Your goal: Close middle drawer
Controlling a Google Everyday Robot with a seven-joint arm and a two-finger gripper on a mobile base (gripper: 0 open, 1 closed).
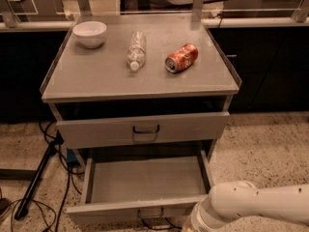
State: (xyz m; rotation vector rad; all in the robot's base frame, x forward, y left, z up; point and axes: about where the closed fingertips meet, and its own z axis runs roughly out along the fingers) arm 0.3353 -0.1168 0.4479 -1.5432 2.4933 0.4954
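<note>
Middle drawer (145,180) is pulled well out of the grey cabinet (219,105), tray seen empty, low front panel at the near edge of view. Its small wire handle (150,213) is seen at the panel's centre. The taller-fronted drawer (96,130) above it in the cabinet is set slightly out, with a dark handle (146,129) at centre.

White arm (256,206) is seen entering from the cabinet's front right, its wrist end just beside the middle drawer's front right corner. The claw is cut off below that wrist, out of view; whether it is apart or together cannot be told.

On the cabinet's tabletop (96,76): a white bowl (90,33) at back left, upright; a clear bottle (136,50) laid on its side near centre; an orange can (181,58) laid on its side right of the bottle, apart from it.

Dark cables (58,178) are seen on the floor left of the cabinet.
</note>
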